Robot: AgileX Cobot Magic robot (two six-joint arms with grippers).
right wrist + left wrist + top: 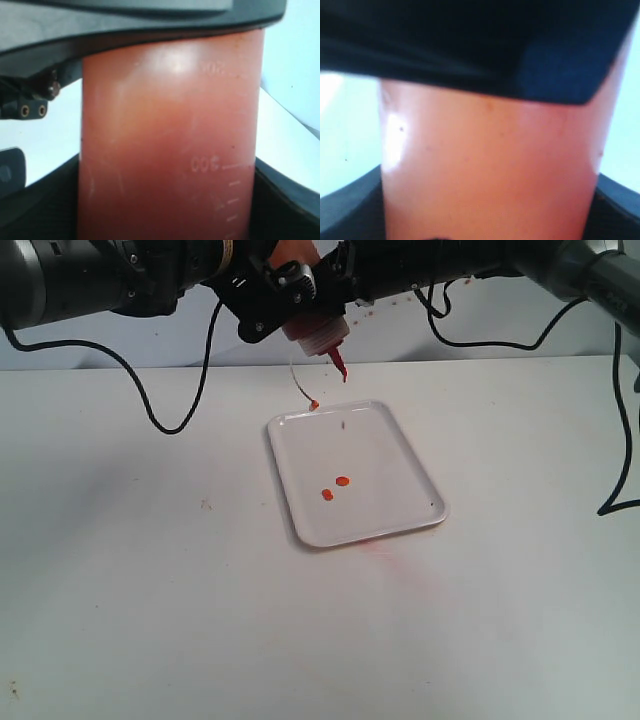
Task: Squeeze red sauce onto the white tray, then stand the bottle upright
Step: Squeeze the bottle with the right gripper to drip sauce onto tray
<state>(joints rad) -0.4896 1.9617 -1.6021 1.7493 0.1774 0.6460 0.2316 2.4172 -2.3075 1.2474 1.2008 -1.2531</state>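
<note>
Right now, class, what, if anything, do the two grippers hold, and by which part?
The bottle, upended above the white tray. The left gripper and the right gripper each clamp its cylindrical body.

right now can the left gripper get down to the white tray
Probably not freely: the left gripper is clamped on the bottle, inverted above the white tray. The space below looks clear.

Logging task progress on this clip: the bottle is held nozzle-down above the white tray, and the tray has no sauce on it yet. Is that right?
Not quite. The white tray already has two small drops of red sauce near its middle, as the exterior view shows. The rest stands: the bottle is held nozzle-down above the tray's far edge.
</note>
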